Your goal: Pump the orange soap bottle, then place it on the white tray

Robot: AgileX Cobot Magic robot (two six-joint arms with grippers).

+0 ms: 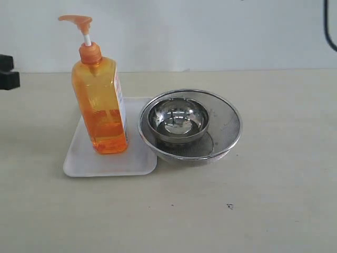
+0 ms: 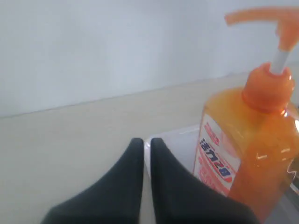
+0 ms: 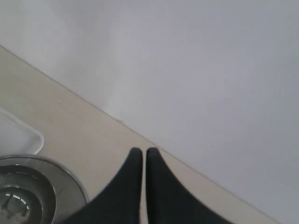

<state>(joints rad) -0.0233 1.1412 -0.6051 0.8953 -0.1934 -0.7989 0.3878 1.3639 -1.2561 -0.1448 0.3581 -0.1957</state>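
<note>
The orange soap bottle stands upright on the white tray, its orange pump head raised on the white stem. In the left wrist view the bottle rises close beside my left gripper, which is shut with nothing between its fingers and hangs apart from the bottle, out to the left of the tray. A dark piece of the left arm shows at the exterior view's left edge. My right gripper is shut and empty, high above the table.
A round steel bowl sits inside a mesh strainer just right of the tray, touching its edge. The strainer rim and a tray corner show in the right wrist view. A black cable hangs at the top right.
</note>
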